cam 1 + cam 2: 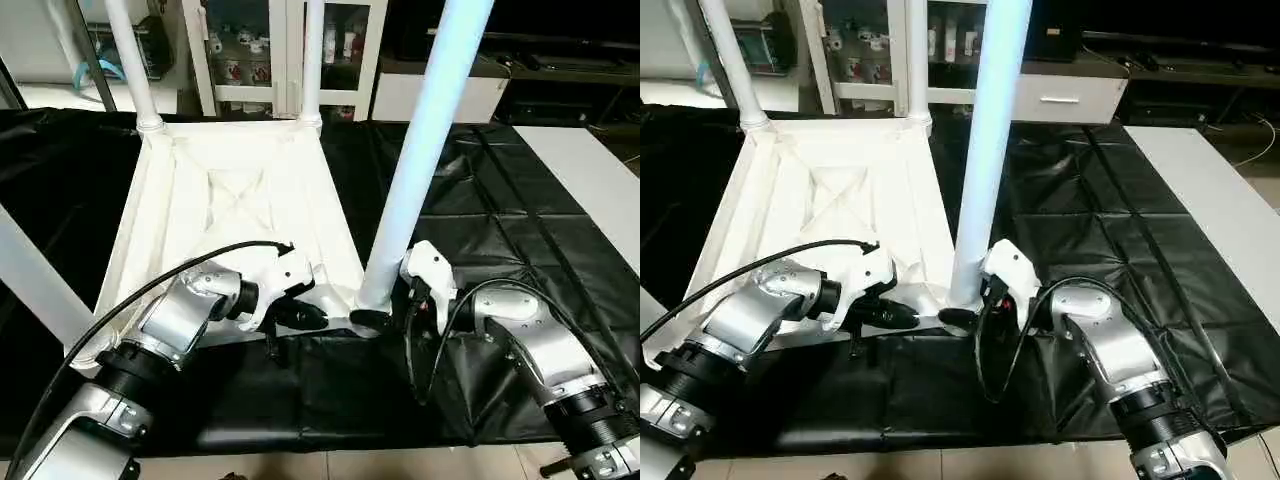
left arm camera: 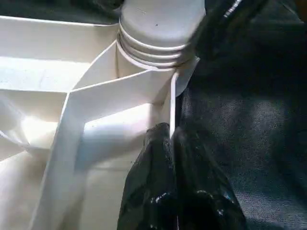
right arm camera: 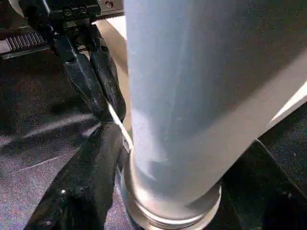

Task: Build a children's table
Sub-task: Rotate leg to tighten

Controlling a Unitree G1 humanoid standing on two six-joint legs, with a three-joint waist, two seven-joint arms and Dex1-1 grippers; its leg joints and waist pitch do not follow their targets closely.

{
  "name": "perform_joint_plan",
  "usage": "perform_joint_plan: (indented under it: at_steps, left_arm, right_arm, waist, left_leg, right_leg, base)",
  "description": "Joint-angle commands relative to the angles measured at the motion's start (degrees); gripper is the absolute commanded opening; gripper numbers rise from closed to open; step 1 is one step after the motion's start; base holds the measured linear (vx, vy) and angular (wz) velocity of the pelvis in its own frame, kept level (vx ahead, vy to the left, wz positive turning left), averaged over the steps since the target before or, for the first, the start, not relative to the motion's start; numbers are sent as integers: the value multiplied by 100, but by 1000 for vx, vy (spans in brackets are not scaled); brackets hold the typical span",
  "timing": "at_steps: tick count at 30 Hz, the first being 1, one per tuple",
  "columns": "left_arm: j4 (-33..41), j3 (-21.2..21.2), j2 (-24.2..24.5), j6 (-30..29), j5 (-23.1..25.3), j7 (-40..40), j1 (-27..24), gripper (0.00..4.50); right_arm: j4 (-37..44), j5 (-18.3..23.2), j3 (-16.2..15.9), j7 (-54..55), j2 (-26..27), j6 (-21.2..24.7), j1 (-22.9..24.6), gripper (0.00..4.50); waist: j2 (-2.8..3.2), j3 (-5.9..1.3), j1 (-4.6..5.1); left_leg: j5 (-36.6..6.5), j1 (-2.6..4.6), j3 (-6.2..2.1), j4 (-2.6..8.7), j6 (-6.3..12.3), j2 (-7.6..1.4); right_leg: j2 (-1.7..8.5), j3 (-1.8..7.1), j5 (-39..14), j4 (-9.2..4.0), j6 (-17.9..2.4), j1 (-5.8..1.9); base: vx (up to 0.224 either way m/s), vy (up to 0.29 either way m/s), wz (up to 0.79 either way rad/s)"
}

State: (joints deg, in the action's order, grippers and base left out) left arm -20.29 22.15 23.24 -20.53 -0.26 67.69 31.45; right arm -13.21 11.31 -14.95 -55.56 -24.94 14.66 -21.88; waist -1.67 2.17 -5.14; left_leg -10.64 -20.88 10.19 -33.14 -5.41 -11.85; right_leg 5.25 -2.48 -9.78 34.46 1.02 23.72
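A: Where the two silver forearms reach in nearest the camera, what are the hands doing?

B: The left hand (image 1: 300, 312) has its black fingers pressed together, and in its wrist view they pinch the thin edge wall of the white top (image 1: 235, 190) just beside the near right corner socket (image 2: 158, 45). The right hand (image 1: 975, 310) sits at the foot of the near right leg (image 1: 425, 150), its fingers spread to either side of the tube; one finger (image 3: 84, 182) lies against the base, and whether they actually press the leg cannot be told.

A: And where does the children's table lie?

B: The top rests upside down on the tabletop, which is covered in black sheeting (image 1: 480, 230), ribbed underside facing up. That near right leg stands upright in its socket, and at the near left corner another leg (image 1: 30, 275) shows, slanting out past the picture's edge.

A: Farther back?

B: Two more legs, the far left leg (image 1: 130, 60) and the far right leg (image 1: 312, 55), rise from the far corners. Beyond them stands a white glass-fronted cabinet (image 1: 250, 50) and, to the right, a white surface (image 1: 590, 180) beside the black sheeting.
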Motion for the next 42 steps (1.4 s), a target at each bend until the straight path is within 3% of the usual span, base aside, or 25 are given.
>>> perform_joint_plan:
  at_steps: [1, 3, 5, 10, 16, 19, 22, 23, 26, 30, 31, 32, 33, 34, 36, 39, 41, 42]
  left_arm:
    - [-99, 313, 32, -172, 171, 101, -187, 0]
    - [-154, 297, 21, -135, 197, 48, -152, 0]
    - [-193, 298, 2, -120, 210, 22, -126, 0]
    - [-207, 289, -44, -137, 191, -14, -101, 0]
    - [-227, 243, -100, -104, 164, -122, -153, 0]
    - [-505, 108, -324, -75, 165, -437, -42, 0]
    - [-879, -5, -608, -49, 225, -891, 169, 0]
    - [-986, -22, -676, -25, 255, -1014, 228, 0]
    - [-1244, -95, -867, 18, 334, -1423, 378, 0]
    - [-1784, -297, -1274, 45, 442, -2227, 702, 0]
    - [-1806, -303, -1286, 48, 449, -2263, 714, 0]
    - [-1961, -319, -1361, 68, 519, -2469, 793, 0]
    - [-2097, -335, -1432, 85, 588, -2687, 865, 0]
    - [-2130, -338, -1448, 98, 603, -2735, 880, 0]
    - [-2394, -368, -1573, 259, 709, -3139, 993, 0]
    - [-2558, -456, -1677, 405, 728, -3404, 1042, 0]
    - [-2547, -472, -1691, 466, 744, -3456, 1029, 0]
    - [-2543, -479, -1680, 537, 751, -3450, 1020, 0]
  right_arm:
    - [-44, -98, -108, -175, -38, -46, 54, 288]
    - [-126, -144, -146, -197, -35, -122, 36, 270]
    - [-208, -193, -173, -211, -42, -176, 10, 260]
    - [-274, -206, -258, -342, -32, -222, 37, 231]
    - [-356, -175, -160, -137, 118, -216, 160, 215]
    - [-799, -223, 215, 843, 584, -182, 82, 210]
    - [-923, -154, 440, 1483, 997, -47, 8, 207]
    - [-933, -136, 472, 1613, 1103, -4, -9, 206]
    - [-1063, -187, 547, 2077, 1410, 99, -97, 205]
    - [-1706, -569, 690, 3446, 2083, 251, -434, 204]
    - [-1739, -585, 699, 3515, 2106, 263, -451, 204]
    - [-1989, -764, 700, 3957, 2203, 335, -584, 204]
    - [-2228, -1047, 669, 4534, 2247, 298, -735, 203]
    - [-2283, -1051, 703, 4642, 2270, 301, -771, 203]
    - [-2696, -957, 1081, 5463, 2469, 279, -1047, 202]
    - [-2878, -975, 1327, 5891, 2655, 86, -1167, 202]
    - [-2844, -865, 1457, 5899, 2769, -185, -1165, 202]
    - [-2782, -674, 1577, 5725, 2848, -397, -1168, 202]
  waist:
    - [-2, -333, -9]
    - [16, -326, -10]
    - [-11, -321, -11]
    - [32, -309, -19]
    - [9, -296, 1]
    - [65, -253, 29]
    - [-3, -251, 95]
    - [14, -249, 95]
    - [-5, -252, 144]
    - [-7, -244, 232]
    - [7, -243, 239]
    - [95, -237, 266]
    - [60, -244, 306]
    - [64, -238, 320]
    - [57, -248, 359]
    - [39, -246, 341]
    - [-6, -252, 337]
    - [39, -265, 328]
  left_leg:
    - [-936, 46, 26, 359, 265, -90]
    - [-1009, 44, 25, 364, 240, -85]
    - [-1101, 42, 21, 374, 209, -87]
    - [-1283, 63, 9, 389, 139, -91]
    - [-1456, 75, 5, 408, 110, -84]
    - [-1861, 96, -17, 452, -15, -74]
    - [-2231, 106, -52, 463, -131, -54]
    - [-2305, 132, -69, 462, -143, -54]
    - [-2304, 102, -82, 471, -130, -51]
    - [-2475, 104, -109, 479, -158, -30]
    - [-2491, 114, -108, 471, -162, -23]
    - [-2599, 122, -135, 484, -205, -19]
    - [-2690, 124, -142, 489, -209, -19]
    - [-2714, 119, -146, 493, -216, -14]
    - [-2786, 139, -156, 502, -201, -14]
    - [-2883, 178, -140, 500, -138, -23]
    - [-2817, 137, -134, 523, -108, -37]
    - [-2762, 127, -133, 535, -97, -47]
  right_leg:
    - [195, 159, -574, -297, -1419, -314]
    - [198, 158, -670, -309, -1410, -315]
    - [200, 155, -821, -327, -1371, -321]
    - [213, 164, -1058, -354, -1315, -315]
    - [201, 163, -1219, -379, -1292, -315]
    - [202, 150, -1871, -450, -1151, -269]
    - [214, 133, -2731, -545, -807, -244]
    - [227, 127, -2940, -577, -723, -223]
    - [227, 117, -3025, -598, -633, -217]
    - [223, 75, -3271, -653, -531, -195]
    - [224, 79, -3300, -655, -516, -170]
    - [226, 64, -3378, -665, -497, -163]
    - [216, 40, -3344, -688, -479, -177]
    - [210, 30, -3333, -690, -470, -176]
    - [219, -3, -3331, -715, -459, -172]
    - [231, -16, -3250, -753, -443, -135]
    - [237, -12, -3051, -734, -479, -173]
    - [252, 6, -2851, -713, -539, -186]
  base:
    - [0, 0, 0]
    - [0, 0, 0]
    - [0, 0, 0]
    - [0, 0, 0]
    - [0, 0, 0]
    - [0, 0, 0]
    - [0, 0, 0]
    - [-68, 3, -5]
    - [0, 0, 0]
    - [0, 0, 0]
    - [0, 0, 0]
    - [0, 0, 0]
    - [0, 0, 0]
    - [0, 0, 0]
    - [0, 0, 0]
    - [0, 0, 0]
    - [0, 0, 0]
    - [0, 0, 0]
